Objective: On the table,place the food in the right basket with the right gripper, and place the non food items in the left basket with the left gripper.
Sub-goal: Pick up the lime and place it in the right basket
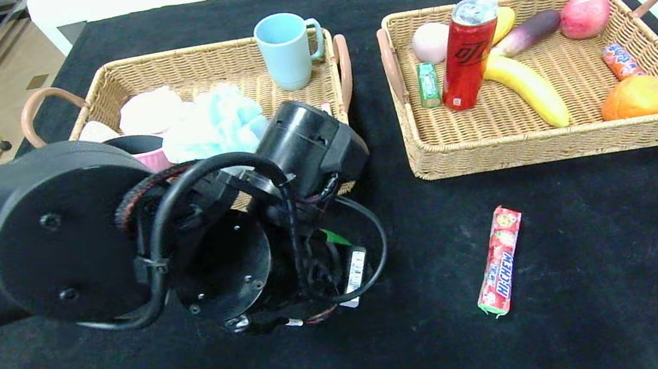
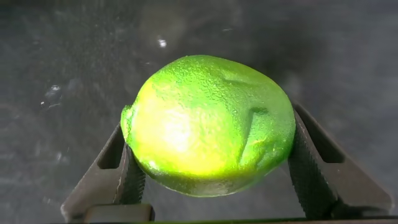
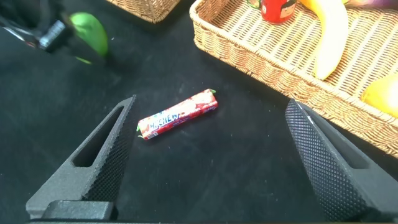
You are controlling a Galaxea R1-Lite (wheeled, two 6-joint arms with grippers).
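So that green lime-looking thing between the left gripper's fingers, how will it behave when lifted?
The lime is rounded, so it could roll if released on the black table. Its glossy, dimpled skin may slip between the left gripper fingers. It probably stays stiff, keeping its shape under their hold.

I am looking at what seems a staged test room rather than a home: a table (image 1: 587,315) is wearing a plain black cloth, two matching wicker baskets (image 1: 198,66) (image 1: 560,141) are sitting side by side on it, bare white surfaces are running behind, and a wooden floor (image 1: 3,84) is showing at far left.
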